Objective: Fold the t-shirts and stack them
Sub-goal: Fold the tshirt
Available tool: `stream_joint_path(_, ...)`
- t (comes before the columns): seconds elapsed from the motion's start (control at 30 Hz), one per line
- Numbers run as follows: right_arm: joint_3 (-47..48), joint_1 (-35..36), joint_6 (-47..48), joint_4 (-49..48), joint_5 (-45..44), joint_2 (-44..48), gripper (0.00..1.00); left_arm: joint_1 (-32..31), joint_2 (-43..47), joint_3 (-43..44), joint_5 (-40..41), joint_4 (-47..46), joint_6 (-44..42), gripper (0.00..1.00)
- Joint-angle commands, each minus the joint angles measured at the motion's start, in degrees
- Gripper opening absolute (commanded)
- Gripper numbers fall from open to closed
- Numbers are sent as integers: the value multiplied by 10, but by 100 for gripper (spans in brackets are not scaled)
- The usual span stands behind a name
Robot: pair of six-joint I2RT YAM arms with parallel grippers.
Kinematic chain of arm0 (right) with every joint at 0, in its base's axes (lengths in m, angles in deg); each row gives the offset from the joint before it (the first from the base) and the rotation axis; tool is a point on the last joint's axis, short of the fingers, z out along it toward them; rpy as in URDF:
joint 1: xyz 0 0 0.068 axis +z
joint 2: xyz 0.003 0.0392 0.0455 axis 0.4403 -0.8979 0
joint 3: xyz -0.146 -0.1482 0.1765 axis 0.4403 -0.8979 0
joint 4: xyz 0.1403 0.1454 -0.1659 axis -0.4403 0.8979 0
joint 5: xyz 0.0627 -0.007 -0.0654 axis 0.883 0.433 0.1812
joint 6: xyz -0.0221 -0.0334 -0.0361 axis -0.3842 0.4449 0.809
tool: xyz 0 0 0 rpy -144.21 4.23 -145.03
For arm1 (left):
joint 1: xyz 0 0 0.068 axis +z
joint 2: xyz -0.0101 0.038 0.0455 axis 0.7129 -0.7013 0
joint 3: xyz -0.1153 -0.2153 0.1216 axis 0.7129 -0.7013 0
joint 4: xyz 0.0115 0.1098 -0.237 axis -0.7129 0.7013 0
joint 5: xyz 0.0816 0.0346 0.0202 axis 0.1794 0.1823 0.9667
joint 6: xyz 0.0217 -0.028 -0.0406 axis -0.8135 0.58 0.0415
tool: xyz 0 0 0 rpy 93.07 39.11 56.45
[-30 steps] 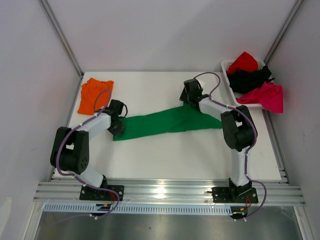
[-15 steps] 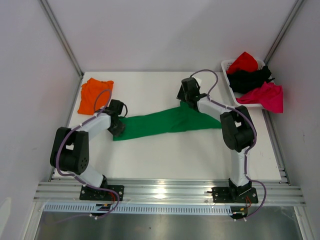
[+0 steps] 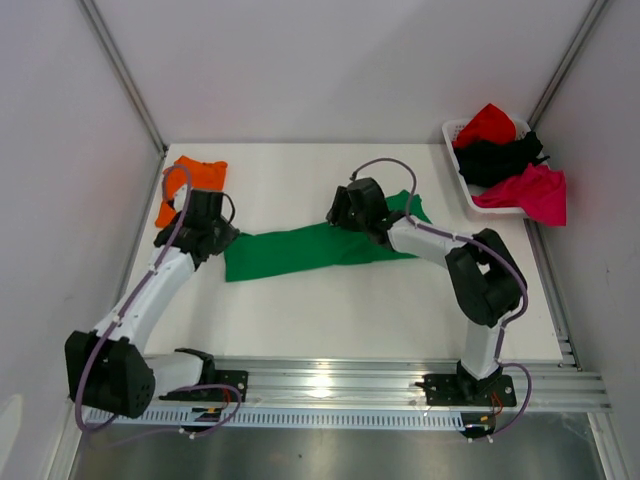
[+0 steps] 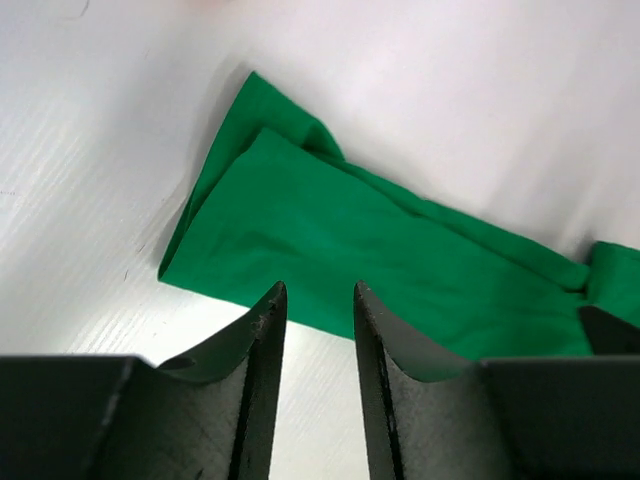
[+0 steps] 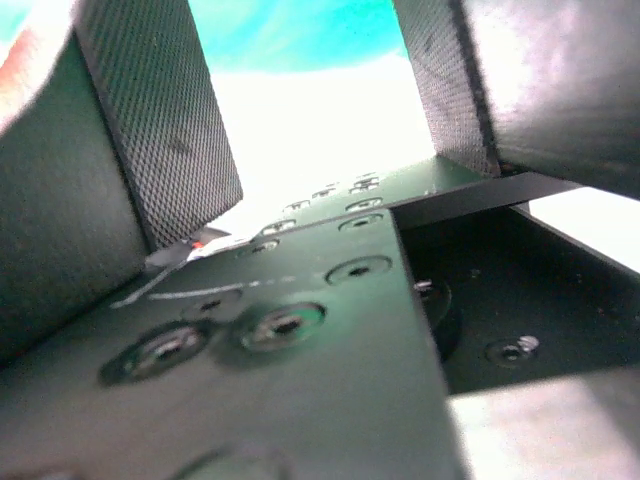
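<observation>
Left gripper point(image 4: 315, 292) hangs released at green t-shirt's point(image 3: 300, 250) left edge; right gripper point(image 3: 338, 214) gapes empty.

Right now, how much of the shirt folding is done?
Done: the orange shirt looks folded, far left. In hand: the green shirt is a long strip; the left fingers and right fingers stand open by it. Left: the red shirt, black shirt and pink shirt wait in the basket.
</observation>
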Motion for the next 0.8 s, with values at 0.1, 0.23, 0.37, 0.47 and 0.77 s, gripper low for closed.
stream_joint_path(0.1,-16,50,-34,-111,112,4,56,4,73,34,-38,-7,-45,39)
stream_joint_path(0.23,-11,72,-50,-179,165,-54,56,4,113,32,-93,-44,-79,42)
stream_joint_path(0.37,29,87,-81,-240,224,-122,56,4,174,1,-158,-107,-104,47)
stream_joint_path(0.47,72,99,-96,-244,234,-165,56,4,210,-13,-202,-142,-121,50)
stream_joint_path(0.77,133,128,-136,-258,254,-237,56,4,340,-52,-215,-222,-137,67)
